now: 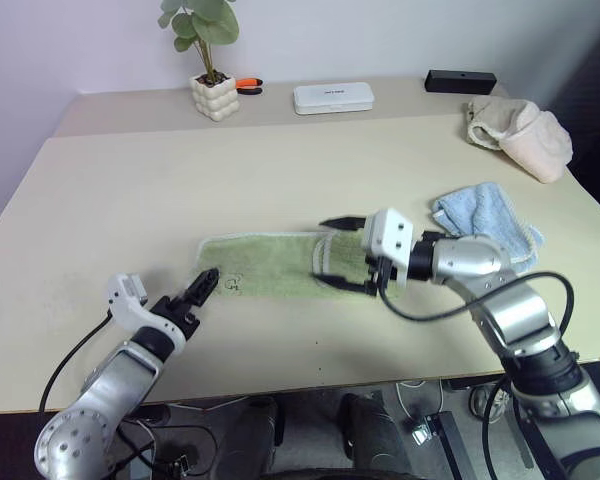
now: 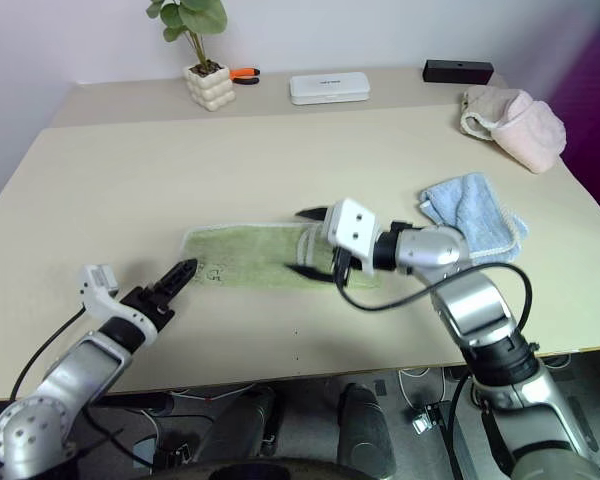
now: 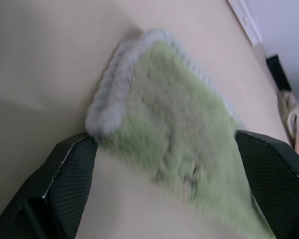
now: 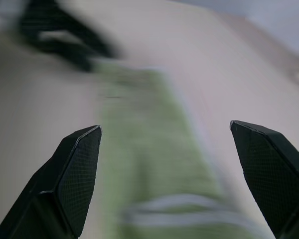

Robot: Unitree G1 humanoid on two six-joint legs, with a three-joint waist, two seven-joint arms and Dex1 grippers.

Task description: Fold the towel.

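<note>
The light green towel [image 1: 270,262] lies flat on the table as a long strip. A small dark mark [image 1: 231,284] sits near its left end, and a white-edged flap is folded over its right end. My right gripper [image 1: 340,254] hovers open over that right end, one finger on each side of the strip, holding nothing. Just off the left end, my left gripper [image 1: 204,284] points at the corner with the mark. In the left wrist view its fingers [image 3: 72,172] stand wide apart and open, with the towel [image 3: 174,109] lying beyond them.
A light blue cloth [image 1: 488,217] lies just beyond my right forearm. A cream-pink bundled towel [image 1: 525,135] sits at the far right. Along the back stand a potted plant [image 1: 214,95], an orange-handled tool [image 1: 248,84], a white box [image 1: 332,97] and a black box [image 1: 460,80].
</note>
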